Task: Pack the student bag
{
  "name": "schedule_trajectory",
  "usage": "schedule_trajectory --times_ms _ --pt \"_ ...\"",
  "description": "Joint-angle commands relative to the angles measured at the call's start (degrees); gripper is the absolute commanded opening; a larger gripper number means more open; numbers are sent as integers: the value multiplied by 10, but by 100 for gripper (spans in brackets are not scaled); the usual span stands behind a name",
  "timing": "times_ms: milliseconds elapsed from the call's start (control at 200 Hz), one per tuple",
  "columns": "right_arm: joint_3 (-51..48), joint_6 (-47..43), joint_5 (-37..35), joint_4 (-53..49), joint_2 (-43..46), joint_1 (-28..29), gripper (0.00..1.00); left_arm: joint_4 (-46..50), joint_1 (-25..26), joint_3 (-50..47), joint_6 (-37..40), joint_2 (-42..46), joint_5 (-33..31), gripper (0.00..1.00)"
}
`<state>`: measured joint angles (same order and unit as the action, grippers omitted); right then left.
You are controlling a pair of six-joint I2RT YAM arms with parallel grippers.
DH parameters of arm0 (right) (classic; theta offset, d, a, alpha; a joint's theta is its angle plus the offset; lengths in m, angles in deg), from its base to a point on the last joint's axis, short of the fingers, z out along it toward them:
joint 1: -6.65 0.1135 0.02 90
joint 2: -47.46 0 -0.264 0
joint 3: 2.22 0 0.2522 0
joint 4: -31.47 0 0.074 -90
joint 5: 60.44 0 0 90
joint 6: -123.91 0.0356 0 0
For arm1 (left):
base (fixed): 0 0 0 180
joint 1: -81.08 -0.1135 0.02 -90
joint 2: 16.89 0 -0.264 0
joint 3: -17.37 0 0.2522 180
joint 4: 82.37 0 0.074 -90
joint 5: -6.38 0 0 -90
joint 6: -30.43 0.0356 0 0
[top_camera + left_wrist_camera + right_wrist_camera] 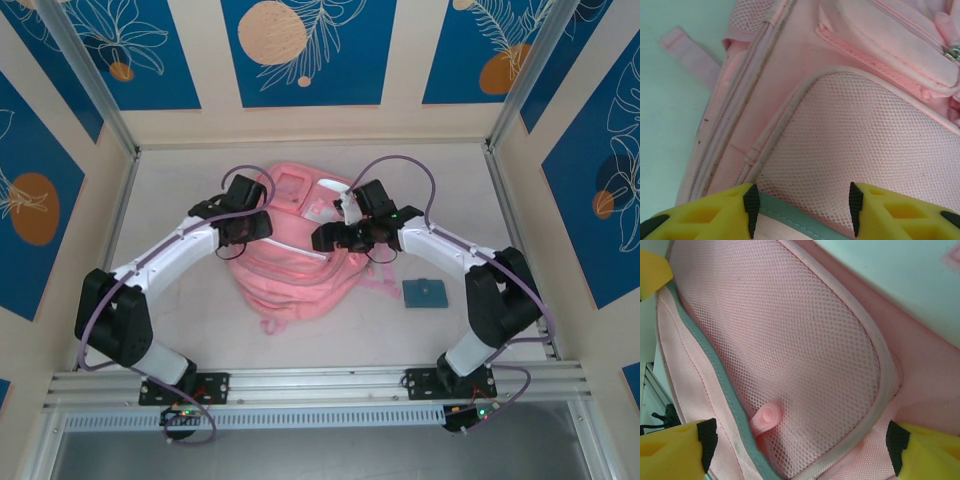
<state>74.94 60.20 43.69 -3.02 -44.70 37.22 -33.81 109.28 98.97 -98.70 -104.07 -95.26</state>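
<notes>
The student bag (290, 275), a soft pink backpack, lies in the middle of the table with both arms over it. My left gripper (262, 226) (802, 200) stands open over the bag's left side. Its fingers straddle a mesh pocket (855, 140) whose teal trim (790, 216) touches the left pad. My right gripper (326, 238) (801, 445) hangs wide open just above the same kind of mesh pocket (790, 330), holding nothing. A small pink rubber tab (765, 417) pokes out beside the teal edge between its fingers. A pink strap (690, 55) lies on the table.
A small teal rectangular case (425, 293) lies flat on the table right of the bag, beside the right arm's elbow. Metal frame posts (110, 120) and patterned walls close in the sides and back. An aluminium rail (320, 385) runs along the near edge.
</notes>
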Motion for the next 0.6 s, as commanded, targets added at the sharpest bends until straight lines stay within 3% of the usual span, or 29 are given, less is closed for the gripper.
schedule_trajectory --times_ms 0,190,595 --pt "10 -15 26 8 -9 8 90 22 1 -18 -22 -11 -37 52" --pt "17 -81 123 -27 -9 20 90 16 1 -30 -27 -14 -30 52" --pt "-48 -97 124 -71 64 62 86 11 0 -19 -19 -16 -9 52"
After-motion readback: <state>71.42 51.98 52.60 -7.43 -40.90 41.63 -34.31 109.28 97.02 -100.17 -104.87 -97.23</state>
